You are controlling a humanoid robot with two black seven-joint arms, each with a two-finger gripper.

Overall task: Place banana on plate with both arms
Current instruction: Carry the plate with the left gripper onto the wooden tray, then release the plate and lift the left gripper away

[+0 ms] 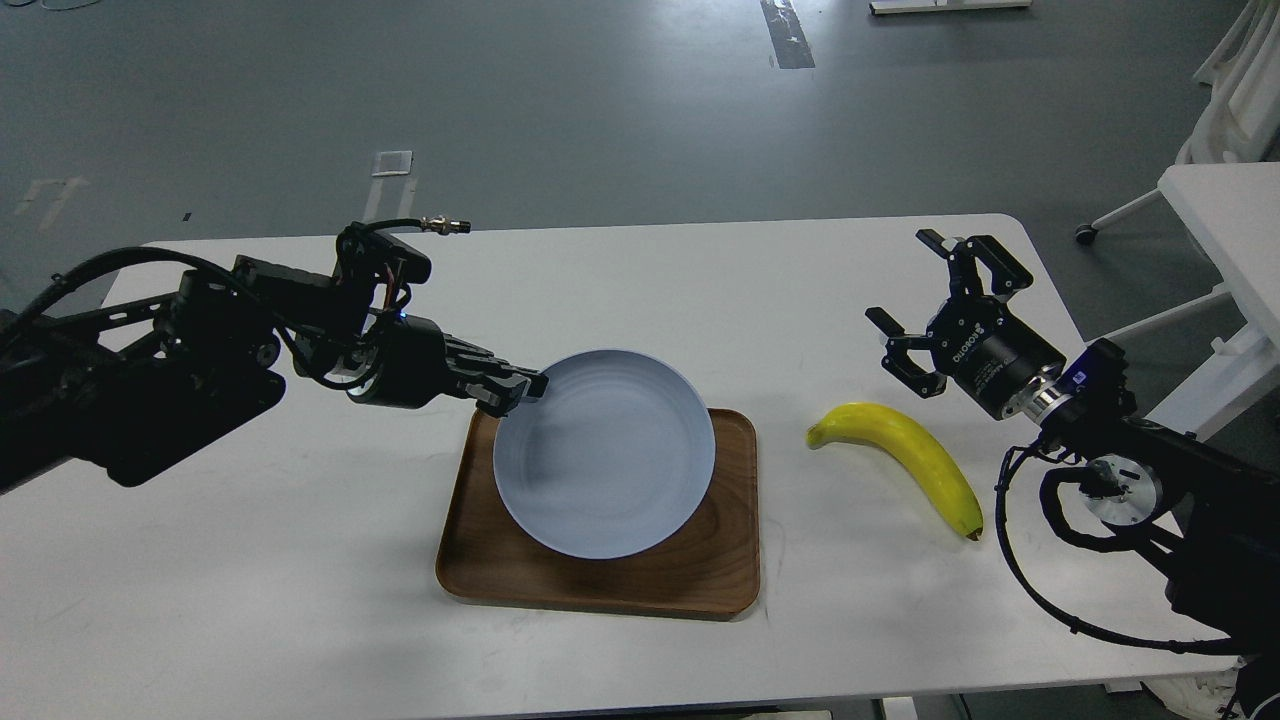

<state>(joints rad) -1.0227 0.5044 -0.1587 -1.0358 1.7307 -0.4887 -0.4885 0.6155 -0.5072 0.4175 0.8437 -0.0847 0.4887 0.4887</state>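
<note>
My left gripper [520,388] is shut on the left rim of the pale blue-grey plate [610,455] and holds it tilted just above the brown wooden tray [730,580] in the middle of the table. The yellow banana [905,455] lies on the white table to the right of the tray, green stem end toward the tray, dark tip toward me. My right gripper [925,295] is open and empty, hovering behind and slightly right of the banana, apart from it.
The white table [250,600] has bare surface to the left of the tray and along its front edge. Another white table [1230,220] and a chair base stand off to the right on the grey floor.
</note>
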